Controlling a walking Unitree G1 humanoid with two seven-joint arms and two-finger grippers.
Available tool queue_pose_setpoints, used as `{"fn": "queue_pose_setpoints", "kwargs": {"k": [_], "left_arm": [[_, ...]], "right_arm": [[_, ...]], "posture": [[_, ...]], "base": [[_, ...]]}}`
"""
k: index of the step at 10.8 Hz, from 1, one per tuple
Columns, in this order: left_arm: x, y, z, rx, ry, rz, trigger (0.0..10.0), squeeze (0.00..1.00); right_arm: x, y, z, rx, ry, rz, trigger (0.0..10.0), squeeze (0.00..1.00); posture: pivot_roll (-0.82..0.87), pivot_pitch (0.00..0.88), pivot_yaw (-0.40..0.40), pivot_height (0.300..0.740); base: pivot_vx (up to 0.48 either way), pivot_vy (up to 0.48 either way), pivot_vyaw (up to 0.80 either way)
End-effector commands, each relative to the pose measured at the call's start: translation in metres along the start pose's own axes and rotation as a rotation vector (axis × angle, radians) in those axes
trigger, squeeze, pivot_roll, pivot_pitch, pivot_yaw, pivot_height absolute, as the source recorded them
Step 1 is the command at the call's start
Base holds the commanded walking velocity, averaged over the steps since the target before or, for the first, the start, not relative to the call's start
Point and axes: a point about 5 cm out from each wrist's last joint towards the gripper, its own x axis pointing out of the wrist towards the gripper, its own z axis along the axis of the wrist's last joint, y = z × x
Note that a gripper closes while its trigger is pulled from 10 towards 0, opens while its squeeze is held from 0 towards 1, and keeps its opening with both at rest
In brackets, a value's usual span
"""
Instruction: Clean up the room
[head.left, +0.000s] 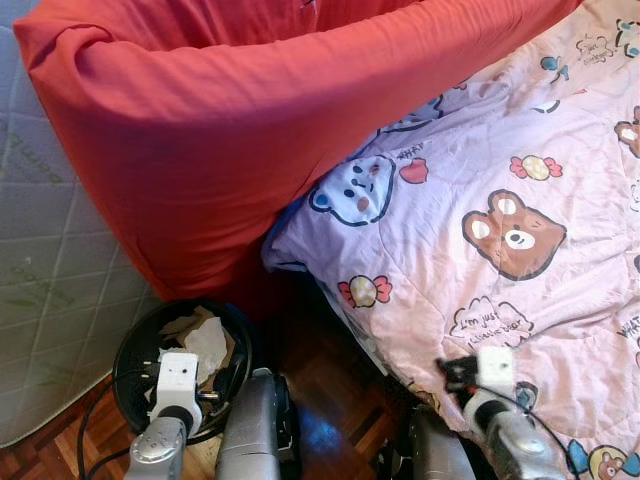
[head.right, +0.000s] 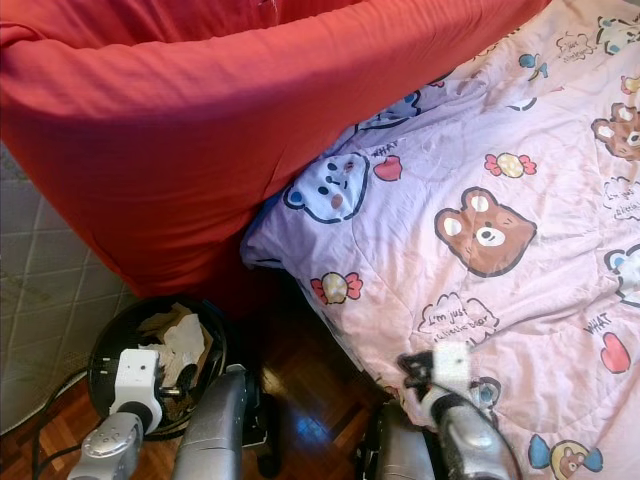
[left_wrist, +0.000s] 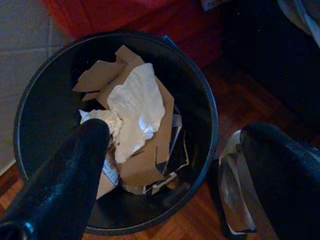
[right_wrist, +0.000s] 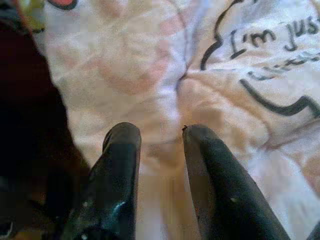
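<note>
The left gripper (left_wrist: 175, 150) was held wide open right over the black bin (left_wrist: 200, 95), crumpled paper (left_wrist: 135, 107) sat inside. The right gripper (right_wrist: 160, 135), fingers slightly parted, was rested near the bear quilt (head.left: 500, 180).

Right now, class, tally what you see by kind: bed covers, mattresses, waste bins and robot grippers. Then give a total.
Bed covers: 2 (red fabric cover, pink cartoon-print quilt)
Quilted grey mattress: 1
Round black waste bin: 1
Grippers: 2 (left gripper, right gripper)
Total: 6
</note>
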Motion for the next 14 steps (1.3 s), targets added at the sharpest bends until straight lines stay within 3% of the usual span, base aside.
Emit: {"fn": "queue_pose_setpoints", "kwargs": {"k": [1, 2, 4, 5, 6, 7, 8, 9, 11, 14], "left_arm": [[-0.007, 0.001, -0.016, 0.003, 0.063, 0.004, 10.0, 0.0], [-0.008, 0.001, -0.017, 0.004, 0.068, 0.002, 10.0, 0.0], [-0.008, 0.001, -0.019, 0.004, 0.08, 0.002, 10.0, 0.0], [-0.008, 0.001, -0.02, 0.004, 0.084, 0.002, 10.0, 0.0], [-0.008, 0.001, -0.02, 0.004, 0.088, 0.002, 10.0, 0.0], [-0.01, 0.001, -0.025, 0.002, 0.117, 0.005, 10.0, 0.0], [-0.013, 0.001, -0.032, -0.009, 0.154, 0.019, 10.0, 0.0], [-0.014, 0.0, -0.035, -0.013, 0.173, 0.023, 10.0, 0.0], [-0.014, -0.004, -0.035, -0.027, 0.172, 0.023, 10.0, 0.0], [-0.016, -0.005, -0.039, -0.028, 0.193, 0.024, 10.0, 0.0]], "right_arm": [[-0.007, -0.005, -0.008, 0.032, 0.0, -0.018, 10.0, 1.0], [-0.008, -0.011, 0.0, 0.093, -0.079, -0.057, 10.0, 1.0], [-0.008, -0.013, 0.014, 0.121, -0.208, -0.122, 10.0, 1.0], [-0.007, -0.015, 0.022, 0.136, -0.265, -0.168, 10.0, 0.82], [-0.005, -0.016, 0.026, 0.172, -0.291, -0.186, 10.0, 0.02], [-0.003, -0.016, 0.017, 0.196, -0.204, -0.221, 10.0, 0.0], [-0.005, -0.012, -0.004, 0.148, -0.063, -0.233, 10.0, 0.0], [-0.006, -0.01, -0.011, 0.138, -0.031, -0.23, 10.0, 0.0], [-0.001, -0.006, 0.001, 0.145, -0.083, -0.233, 10.0, 0.0], [0.004, 0.006, -0.002, 0.133, -0.049, -0.196, 10.0, 0.0]], "posture": [[0.18, 0.255, -0.006, 0.64], [0.18, 0.25, -0.004, 0.64], [0.18, 0.24, 0.002, 0.64], [0.18, 0.237, 0.005, 0.64], [0.18, 0.232, 0.006, 0.64], [0.17, 0.215, 0.003, 0.64], [0.16, 0.192, -0.004, 0.64], [0.17, 0.185, -0.008, 0.64], [0.17, 0.184, -0.015, 0.674], [0.17, 0.168, -0.008, 0.732]], "base": [[0.0, 0.0, 0.0], [0.0, 0.0, 0.0], [0.0, 0.0, 0.0], [0.0, 0.0, 0.0], [0.0, 0.0, 0.0], [0.0, 0.0, 0.0], [0.0, 0.0, 0.0], [0.0, 0.0, 0.0], [0.0, 0.0, 0.0], [0.0, 0.0, 0.0]]}}
